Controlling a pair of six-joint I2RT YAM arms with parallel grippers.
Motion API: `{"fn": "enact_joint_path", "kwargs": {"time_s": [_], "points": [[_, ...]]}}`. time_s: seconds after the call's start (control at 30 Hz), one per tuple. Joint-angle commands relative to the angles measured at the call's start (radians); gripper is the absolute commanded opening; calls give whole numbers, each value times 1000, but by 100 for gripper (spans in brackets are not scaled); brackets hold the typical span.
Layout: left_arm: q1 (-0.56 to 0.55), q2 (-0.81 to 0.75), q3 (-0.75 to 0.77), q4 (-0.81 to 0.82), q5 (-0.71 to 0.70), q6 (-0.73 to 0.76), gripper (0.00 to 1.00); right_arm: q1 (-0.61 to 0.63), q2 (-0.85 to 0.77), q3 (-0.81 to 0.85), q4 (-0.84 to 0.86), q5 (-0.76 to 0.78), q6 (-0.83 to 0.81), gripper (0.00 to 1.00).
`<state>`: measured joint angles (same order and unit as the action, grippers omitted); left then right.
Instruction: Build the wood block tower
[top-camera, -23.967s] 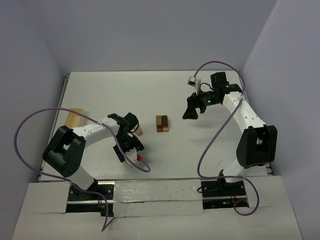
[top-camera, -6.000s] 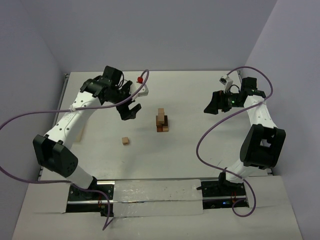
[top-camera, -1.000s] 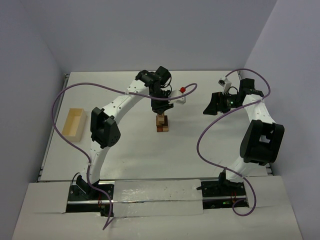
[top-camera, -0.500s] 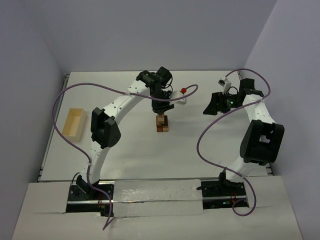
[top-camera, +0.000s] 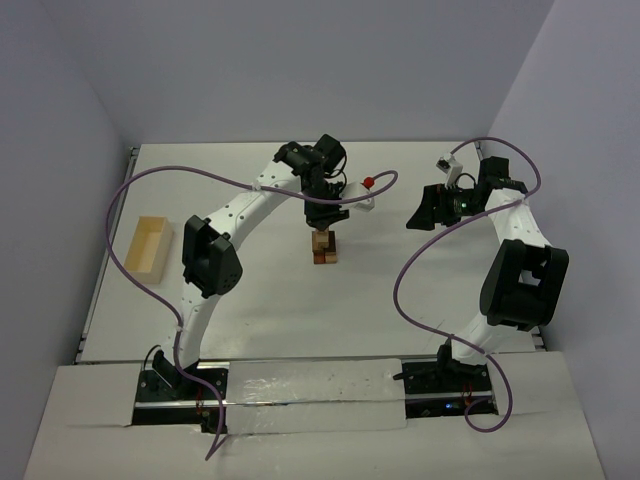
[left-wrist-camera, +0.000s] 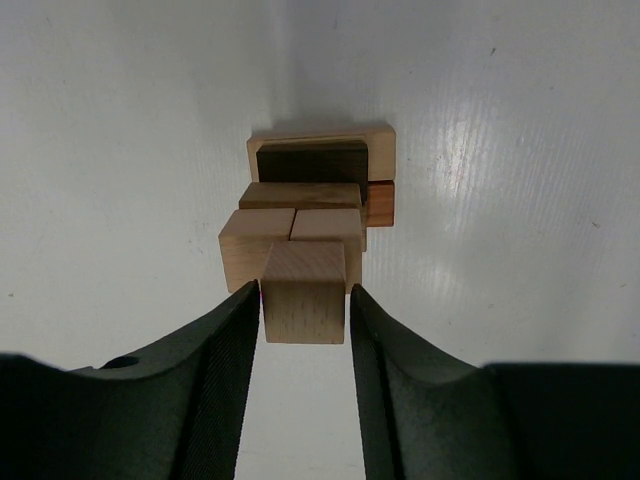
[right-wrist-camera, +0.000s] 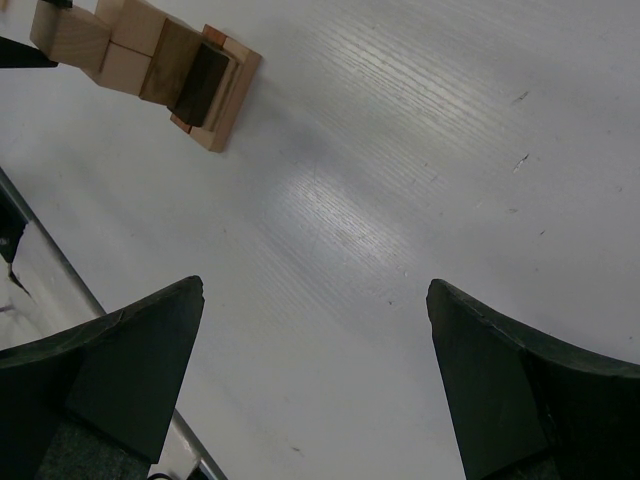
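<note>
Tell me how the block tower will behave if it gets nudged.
The tower looks narrow, of loose stacked layers: a nudge would probably topple it. The top block, smooth wood straddling the pair of blocks below, would likely slide off first.

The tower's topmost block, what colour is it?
That block is light tan, clearest in left wrist view.

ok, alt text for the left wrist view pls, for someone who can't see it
Looking straight down, the left gripper has its two dark fingers close on either side of the top tan block of the tower; contact cannot be told. Below it lie two tan blocks side by side, then darker blocks, on a white table.
</note>
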<state>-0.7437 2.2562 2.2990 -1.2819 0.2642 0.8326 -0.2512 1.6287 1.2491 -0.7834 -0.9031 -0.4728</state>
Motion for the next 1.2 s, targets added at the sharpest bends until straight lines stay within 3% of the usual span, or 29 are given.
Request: {"fn": "enact_joint_path", "kwargs": {"time_s": [0.0,0.3,0.37,0.43,0.5,0.63,0.8,0.93,1.17], "points": [[-7,2,25,19,3,13,49,4,11,33,-13,-20,-13,100],[-7,-13,19,31,-5,13,70,3,12,33,-13,-22,-15,100],[-6,-32,23,39,-7,10,80,4,11,33,-14,-23,-15,100],[-6,-66,25,42,-2,9,96,3,11,33,-14,-21,-15,100],[-6,-98,20,50,4,4,99,5,10,33,-13,-21,-14,100],[-2,-229,-61,126,-5,-30,99,16,5,33,-7,-11,-1,100],[59,-471,-316,360,-40,-196,99,62,-14,44,17,19,29,100],[221,-654,-503,565,69,-416,99,121,-15,80,14,56,50,100],[509,-748,-709,549,176,-630,99,211,-41,150,30,128,97,100]]}}
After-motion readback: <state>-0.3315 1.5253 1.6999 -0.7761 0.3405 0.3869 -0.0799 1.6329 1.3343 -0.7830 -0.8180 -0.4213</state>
